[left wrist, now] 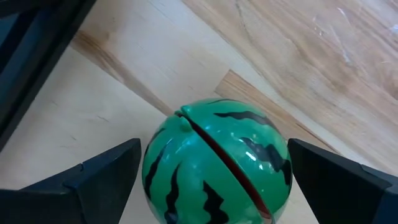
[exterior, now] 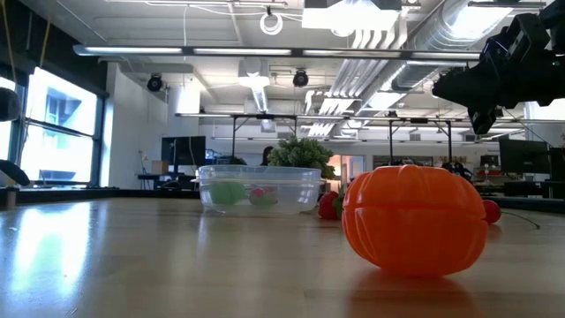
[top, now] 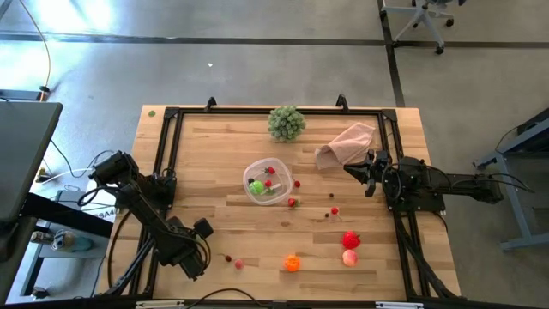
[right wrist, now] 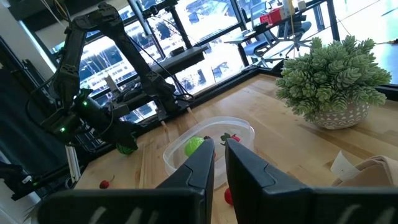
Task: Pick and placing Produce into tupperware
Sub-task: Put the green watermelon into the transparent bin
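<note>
Wooden desk (top: 223, 163) below, left end effector (left wrist: 211, 180) spread wide around the watermelon (left wrist: 217, 163) for pickup; right end effector (right wrist: 217, 158) waits pinched empty.

I am working in an open office-like lab. Exposed ducts (exterior: 415, 35) and strip lights (exterior: 185, 51) are running overhead, and big windows (right wrist: 205, 25) and an office chair (top: 420, 21) are showing around my wooden table (top: 257, 215).
</note>
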`<control>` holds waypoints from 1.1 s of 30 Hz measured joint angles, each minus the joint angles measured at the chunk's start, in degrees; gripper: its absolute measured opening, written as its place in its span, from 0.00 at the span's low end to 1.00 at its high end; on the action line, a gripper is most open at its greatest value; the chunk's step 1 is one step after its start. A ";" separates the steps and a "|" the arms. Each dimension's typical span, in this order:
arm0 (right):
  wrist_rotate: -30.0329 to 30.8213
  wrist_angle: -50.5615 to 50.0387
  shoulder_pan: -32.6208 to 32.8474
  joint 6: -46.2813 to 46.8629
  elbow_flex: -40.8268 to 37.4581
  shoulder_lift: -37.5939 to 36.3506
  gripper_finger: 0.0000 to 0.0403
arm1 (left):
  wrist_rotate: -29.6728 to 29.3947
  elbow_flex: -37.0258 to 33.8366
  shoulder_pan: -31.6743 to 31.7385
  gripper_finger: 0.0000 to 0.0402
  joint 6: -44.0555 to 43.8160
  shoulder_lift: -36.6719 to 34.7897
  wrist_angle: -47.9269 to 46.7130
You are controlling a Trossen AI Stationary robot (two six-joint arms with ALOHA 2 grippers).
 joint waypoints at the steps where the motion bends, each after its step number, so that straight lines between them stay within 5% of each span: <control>1: 0.00 0.00 0.00 0.00 0.00 0.00 0.07 | 0.02 0.00 0.00 0.97 0.02 0.00 0.00; 6: 0.00 -0.01 0.01 0.00 0.00 0.00 0.07 | 0.02 0.00 0.00 0.95 0.04 0.00 0.03; 19: 0.00 -0.02 0.02 0.02 0.00 0.00 0.07 | 0.46 0.02 0.00 0.70 0.17 -0.02 0.56; 33: 0.00 -0.01 0.00 0.01 0.00 0.00 0.07 | 0.46 0.04 0.00 0.73 0.16 -0.02 0.48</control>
